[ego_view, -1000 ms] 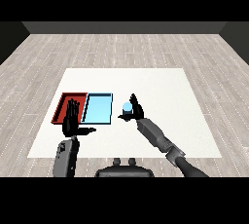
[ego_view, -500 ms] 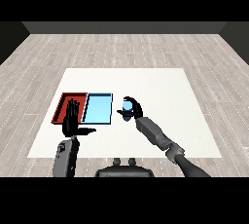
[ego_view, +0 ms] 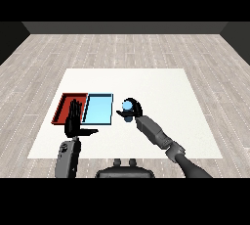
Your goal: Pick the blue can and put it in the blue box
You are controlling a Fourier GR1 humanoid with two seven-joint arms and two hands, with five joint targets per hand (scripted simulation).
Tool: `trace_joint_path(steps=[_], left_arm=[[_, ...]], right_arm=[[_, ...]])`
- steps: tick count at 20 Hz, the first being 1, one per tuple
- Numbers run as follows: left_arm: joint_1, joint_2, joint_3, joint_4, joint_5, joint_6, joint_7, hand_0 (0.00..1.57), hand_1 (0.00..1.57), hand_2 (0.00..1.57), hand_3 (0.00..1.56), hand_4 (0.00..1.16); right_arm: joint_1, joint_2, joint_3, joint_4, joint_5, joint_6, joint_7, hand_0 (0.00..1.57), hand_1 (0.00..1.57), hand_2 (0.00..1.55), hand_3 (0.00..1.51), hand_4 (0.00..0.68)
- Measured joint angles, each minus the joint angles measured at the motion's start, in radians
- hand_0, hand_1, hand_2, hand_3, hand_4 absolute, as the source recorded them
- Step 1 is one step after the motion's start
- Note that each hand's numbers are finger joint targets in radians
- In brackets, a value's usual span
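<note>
Right hand is curled round the blue can, which sits upright just right of the light blue tray, apart from its edge, over the white table. Left hand is held with fingers straight and thumb out, overlapping the near edge of the red tray, which lies against the blue tray's left side.

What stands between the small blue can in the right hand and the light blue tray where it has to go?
Nothing visible does. The small blue can, with the black right hand curled round it, sits just right of the flat light blue tray, with only bare white table between them. The left hand is over the red tray.
</note>
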Motion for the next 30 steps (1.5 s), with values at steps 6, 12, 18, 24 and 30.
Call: trace_joint_path(steps=[6, 12, 18, 24, 30], left_arm=[[-0.014, -0.005, -0.036, 0.043, -0.049, 0.013, -0.012, 0.0, 0.0, 0.0, 0.0, 0.0], [-0.044, -0.018, -0.09, 0.082, -0.068, 0.037, 0.026, 0.0, 0.0, 0.0, 0.0, 0.0], [-0.083, -0.029, -0.146, 0.14, -0.06, 0.041, 0.054, 0.0, 0.0, 0.0, 0.0, 0.0], [-0.12, -0.031, -0.189, 0.172, -0.066, 0.076, 0.086, 0.0, 0.0, 0.0, 0.0, 0.0], [-0.168, -0.032, -0.255, 0.222, -0.043, 0.122, 0.078, 0.0, 0.0, 0.0, 0.0, 0.0]], right_arm=[[-0.005, -0.005, -0.033, -0.043, 0.064, -0.016, -0.019, 1.47, 1.47, 1.45, 1.41, 0.643], [-0.033, -0.023, -0.058, -0.134, 0.118, -0.036, 0.006, 1.46, 1.46, 1.43, 1.41, 0.66], [-0.02, -0.029, -0.072, -0.225, 0.187, -0.039, -0.007, 1.43, 1.43, 1.45, 1.42, 0.66], [0.119, -0.146, -0.078, -0.493, 0.256, -0.035, 0.09, 1.43, 1.43, 1.45, 1.42, 0.66], [0.216, -0.172, -0.119, -0.643, 0.34, -0.01, 0.144, 1.43, 1.43, 1.44, 1.41, 0.664]])
